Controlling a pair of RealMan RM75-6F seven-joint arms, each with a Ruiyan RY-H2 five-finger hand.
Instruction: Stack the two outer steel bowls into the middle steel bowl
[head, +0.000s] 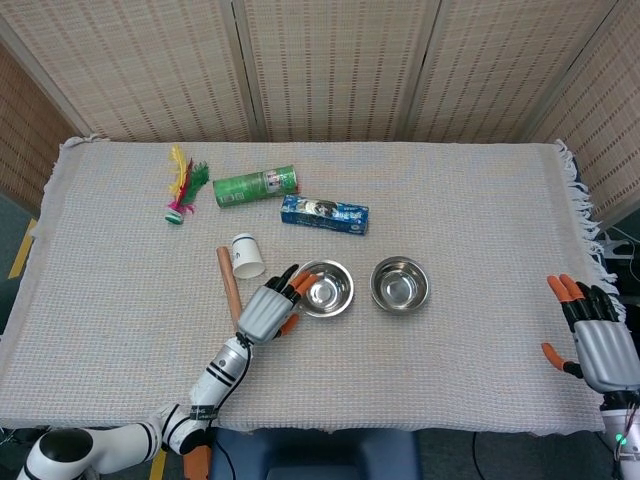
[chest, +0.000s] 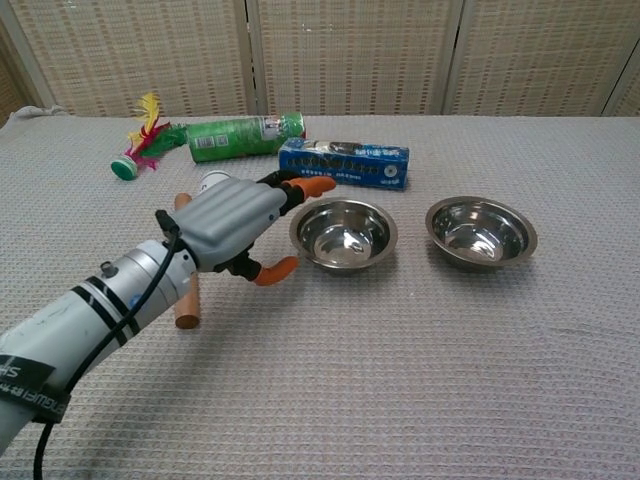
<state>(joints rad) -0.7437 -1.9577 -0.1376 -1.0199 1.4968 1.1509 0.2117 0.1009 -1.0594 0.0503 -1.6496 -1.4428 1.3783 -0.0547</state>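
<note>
So there's a shiny steel bowl stack (head: 326, 288) sitting upright on the cloth near the middle of the table, one bowl nested inside the other so it pretty much reads as a single bowl. The other steel bowl (head: 400, 284) is just to its right, upright, empty, not touching it.

A desk (head: 480, 200) covered in a beige woven cloth carries a feathered shuttlecock (head: 181, 189), a green cylindrical can (head: 255, 186) lying on its side, a blue rectangular box (head: 324, 214), a small white cup (head: 246, 256), a wooden rod (head: 228, 285), nested steel bowls (head: 326, 288) and a lone steel bowl (head: 400, 284).
</note>
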